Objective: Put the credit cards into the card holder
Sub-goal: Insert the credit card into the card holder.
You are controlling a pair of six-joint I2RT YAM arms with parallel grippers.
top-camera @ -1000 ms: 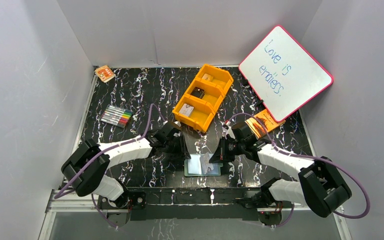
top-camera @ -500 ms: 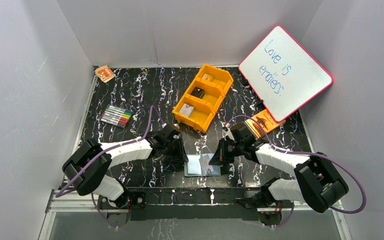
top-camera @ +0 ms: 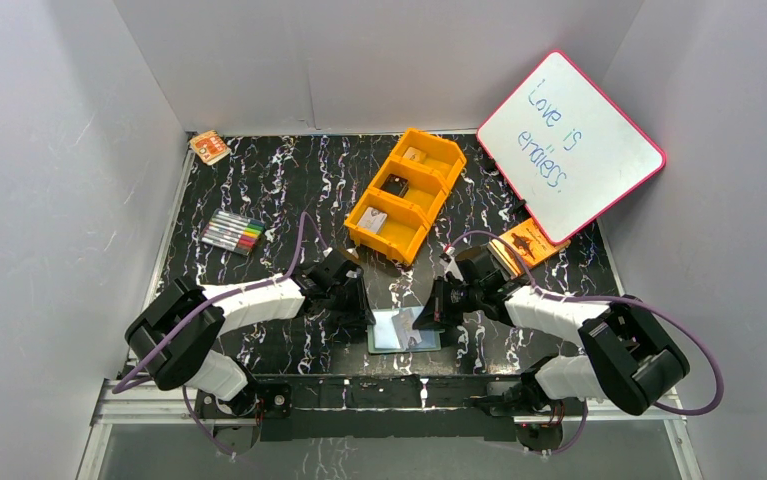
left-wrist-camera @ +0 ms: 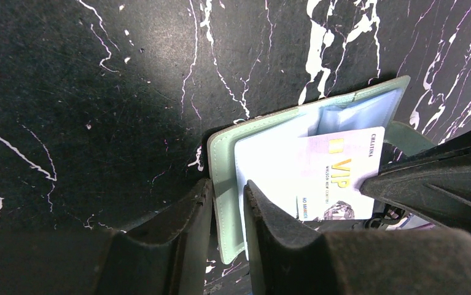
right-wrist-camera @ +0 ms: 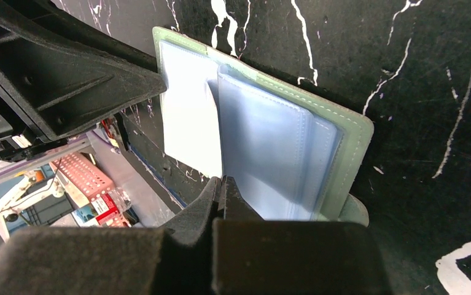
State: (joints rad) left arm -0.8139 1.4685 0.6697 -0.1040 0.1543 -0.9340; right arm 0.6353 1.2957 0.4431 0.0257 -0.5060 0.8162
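I pin the card holder open in the narrow left end effector, so the credit card pinched in the right end effector can enter.

The whiteboard leaning at the far right carried two handwritten lines in blue, "Love is endless." The credit card lying partly in the open card holder bore "VIP" in large gold letters. It also had a small corner word that looked like "CHLLTINA", a fine line beside the gold letters and a number starting "NO", all too small to read with certainty.
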